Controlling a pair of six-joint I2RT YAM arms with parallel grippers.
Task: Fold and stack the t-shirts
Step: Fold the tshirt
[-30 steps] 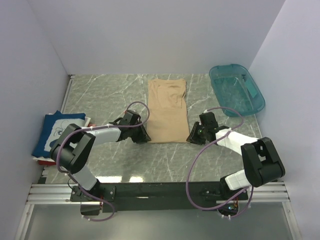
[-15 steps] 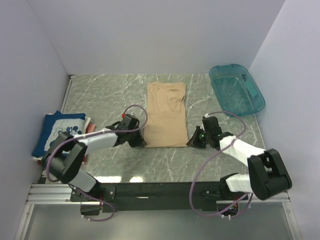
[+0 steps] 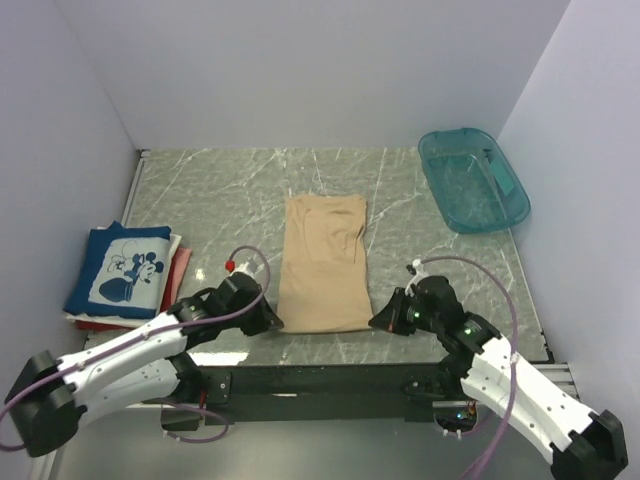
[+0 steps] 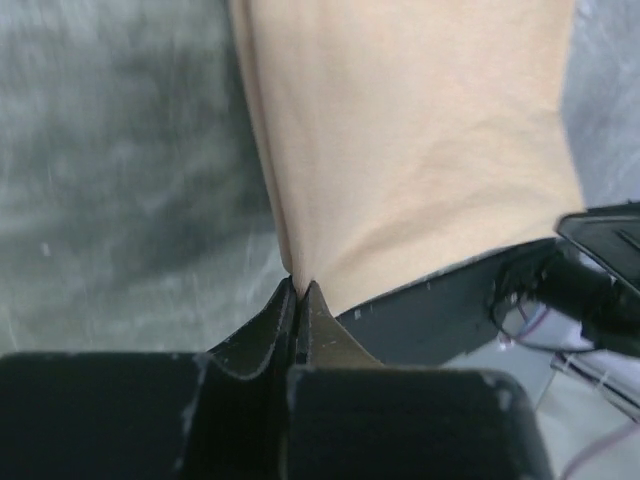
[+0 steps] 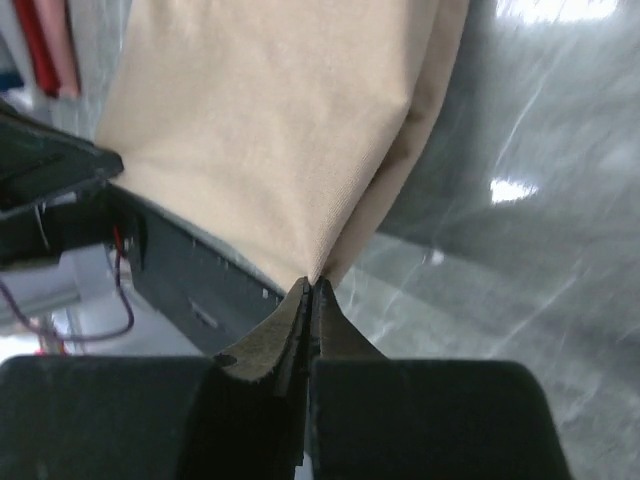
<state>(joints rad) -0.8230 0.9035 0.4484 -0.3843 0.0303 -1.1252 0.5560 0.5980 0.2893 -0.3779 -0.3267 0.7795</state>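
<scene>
The tan t-shirt point(image 3: 322, 265) lies as a long folded strip in the middle of the table. My left gripper point(image 3: 270, 322) is shut on its near left corner point(image 4: 300, 270). My right gripper point(image 3: 378, 322) is shut on its near right corner point(image 5: 318, 262). Both hold the near edge close to the table's front edge. The navy t-shirt with the white mouse print point(image 3: 122, 268) lies folded at the left, on top of the red t-shirt point(image 3: 178, 270), of which only an edge shows.
A teal plastic tub point(image 3: 473, 180) stands at the back right corner. The black front rail point(image 3: 320, 380) runs just below the shirt's near edge. White walls close in the table on three sides.
Both grippers have pulled back toward the front edge, dragging the tan shirt's near edge with them. The whole shirt has slid nearer.
</scene>
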